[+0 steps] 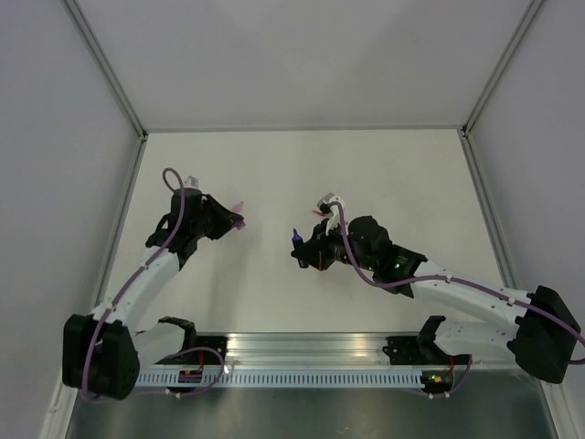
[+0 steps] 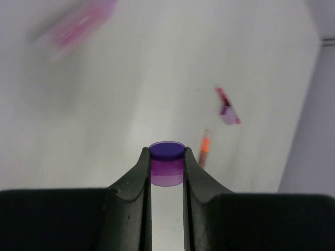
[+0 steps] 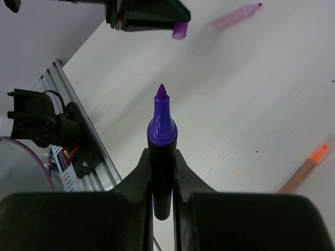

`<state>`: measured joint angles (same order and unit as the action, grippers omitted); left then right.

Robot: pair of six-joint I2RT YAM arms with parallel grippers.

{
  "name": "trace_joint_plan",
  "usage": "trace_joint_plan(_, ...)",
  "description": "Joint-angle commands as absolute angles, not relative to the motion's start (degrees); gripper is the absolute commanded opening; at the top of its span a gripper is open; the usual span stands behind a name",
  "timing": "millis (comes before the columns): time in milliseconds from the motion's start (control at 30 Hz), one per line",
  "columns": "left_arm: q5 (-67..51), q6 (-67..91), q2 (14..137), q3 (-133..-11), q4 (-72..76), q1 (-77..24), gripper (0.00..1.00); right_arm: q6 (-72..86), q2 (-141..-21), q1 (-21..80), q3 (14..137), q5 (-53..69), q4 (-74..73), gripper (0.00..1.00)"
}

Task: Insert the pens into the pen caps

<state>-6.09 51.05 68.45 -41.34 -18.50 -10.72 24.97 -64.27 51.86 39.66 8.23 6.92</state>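
Note:
My left gripper (image 2: 166,157) is shut on a purple pen cap (image 2: 167,163), pinched between its fingertips; from above the cap (image 1: 239,223) pokes out toward the middle of the table. Lifted off the table, my right gripper (image 3: 162,157) is shut on a black pen (image 3: 162,172) with a purple end and bare tip (image 3: 162,91). That tip (image 1: 295,238) points toward the back of the table, a short gap from the left gripper. An orange pen (image 2: 205,147) and a pink pen (image 3: 235,16) lie on the table. A small pink piece (image 2: 228,112) lies beyond the orange pen.
White walls enclose the white table (image 1: 402,174) on three sides. A metal rail (image 1: 311,352) carrying both arm bases runs along the near edge. Purple cables (image 1: 366,274) loop along both arms.

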Motion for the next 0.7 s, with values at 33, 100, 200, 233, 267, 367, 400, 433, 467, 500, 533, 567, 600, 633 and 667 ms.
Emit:
trace_joint_plan(33, -15.91, 46.32, 56.53, -36.39, 0.69, -15.28, 0.02, 24.17, -67.93, 51.85, 39.99, 15.37, 14.67, 0.00)
trace_joint_plan(100, -15.64, 45.10, 53.19, -34.64, 4.81, -18.61, 0.02, 24.87, -70.13, 51.77, 39.99, 16.60, 15.81, 0.00)
trace_joint_plan(200, -17.57, 44.91, 51.33, -32.18, 9.90, -21.70, 0.02, 25.58, -72.33, 51.77, 40.08, 17.58, 17.22, 0.00)
trace_joint_plan(233, -17.93, 44.65, 51.24, -31.91, 10.71, -22.49, 0.02, 25.66, -72.77, 51.77, 40.08, 17.67, 17.66, 0.00)
trace_joint_plan(267, -17.76, 43.87, 51.07, -31.90, 11.16, -23.98, 0.02, 25.84, -73.30, 51.85, 40.08, 17.75, 17.84, 0.00)
trace_joint_plan(367, -17.75, 42.63, 50.89, -32.25, 12.30, -26.09, 0.02, 26.45, -74.09, 51.85, 39.99, 18.46, 18.54, 0.00)
trace_joint_plan(400, -17.75, 42.28, 50.63, -32.26, 12.74, -26.45, 0.02, 26.54, -74.27, 51.86, 39.90, 18.46, 18.63, 0.00)
trace_joint_plan(433, -17.75, 42.19, 50.19, -32.26, 13.18, -26.89, 0.02, 26.54, -74.27, 51.86, 39.99, 18.37, 18.72, 0.00)
trace_joint_plan(467, -17.58, 42.10, 49.84, -32.08, 13.44, -27.68, 0.02, 26.63, -74.44, 51.94, 39.99, 18.37, 18.63, 0.00)
trace_joint_plan(500, -17.14, 42.19, 49.66, -31.91, 13.45, -28.03, 0.02, 26.72, -74.44, 51.94, 39.99, 18.37, 18.63, 0.00)
trace_joint_plan(533, -16.36, 42.27, 49.40, -31.90, 13.27, -28.47, 0.02, 26.89, -74.44, 51.86, 39.99, 18.37, 18.72, 0.00)
trace_joint_plan(567, -16.17, 42.36, 49.31, -31.90, 13.36, -29.00, 0.02, 26.98, -74.53, 51.86, 39.99, 18.46, 18.81, 0.00)
trace_joint_plan(600, -16.00, 42.71, 49.39, -31.90, 13.36, -29.18, 0.02, 27.24, -74.62, 51.86, 39.90, 18.46, 18.81, 0.00)
trace_joint_plan(633, -15.74, 42.98, 49.57, -31.99, 13.10, -29.44, 0.02, 27.25, -74.62, 51.94, 39.90, 18.37, 18.72, 0.00)
trace_joint_plan(667, -15.65, 43.50, 50.09, -32.25, 12.83, -29.79, 0.02, 27.25, -74.45, 51.86, 39.99, 18.20, 18.72, 0.00)
